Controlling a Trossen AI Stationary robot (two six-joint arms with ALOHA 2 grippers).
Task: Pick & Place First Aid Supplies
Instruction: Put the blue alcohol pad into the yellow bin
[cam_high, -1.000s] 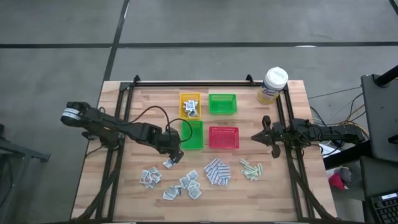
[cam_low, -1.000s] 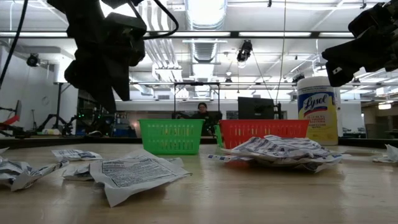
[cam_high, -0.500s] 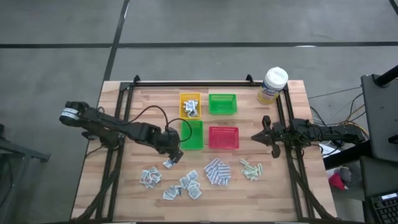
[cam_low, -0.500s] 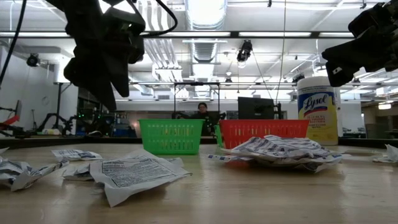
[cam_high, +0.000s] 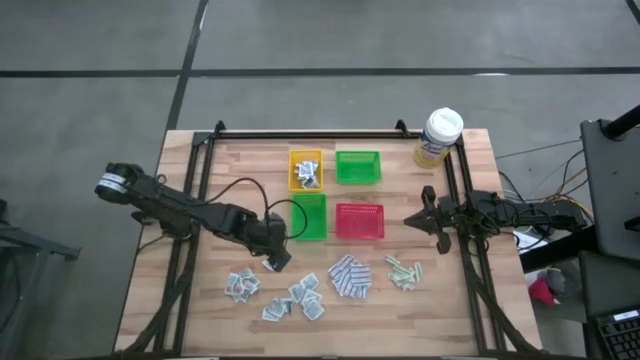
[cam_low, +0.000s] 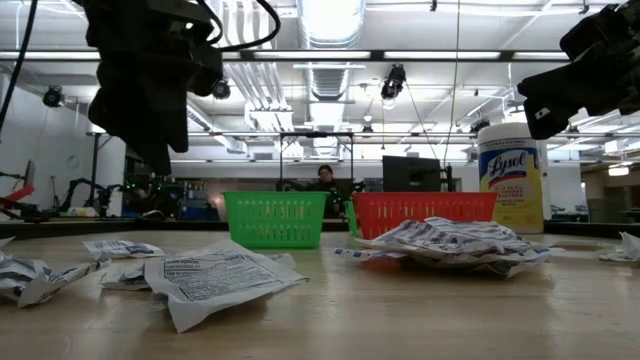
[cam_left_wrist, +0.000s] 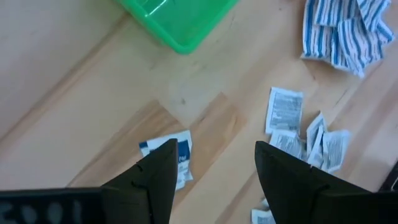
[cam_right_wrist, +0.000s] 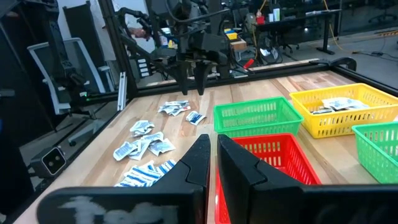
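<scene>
Seen from above, with the table's near edge at 6 o'clock, most of the first aid supplies are unsorted. Nearest, between 6 and 7 o'clock, lies a loose scatter of white-grey sachets (cam_high: 290, 298), with a smaller clump (cam_high: 241, 286) just to its 9 o'clock side. At about 5 o'clock sits a heap of blue-and-white pads (cam_high: 349, 276), and beside it, toward 4 o'clock, a few pale green strips (cam_high: 403, 271).

Just above the sachets, the left gripper (cam_high: 274, 257) hovers with its fingers about half open and nothing between them. Its wrist camera shows a single blue-and-white sachet (cam_left_wrist: 176, 157) lying flat on the wood almost directly beneath it, apparently the next one to lift.

At the table's centre stand a green tray (cam_high: 312, 216) and a red tray (cam_high: 359, 221), neither showing anything inside. Farther back, toward 12 o'clock, the yellow tray (cam_high: 306, 169) holds a few white-grey sachets (cam_high: 309, 176), the only sorting done; the second green tray (cam_high: 357, 166) beside it looks bare. A yellow canister (cam_high: 438, 138) stands at 1 o'clock.

The right gripper (cam_high: 415, 219) waits at 3 o'clock, pinched nearly together and carrying nothing.

By this reckoning the work has only begun; the pads, the strips and most sachets remain.
</scene>
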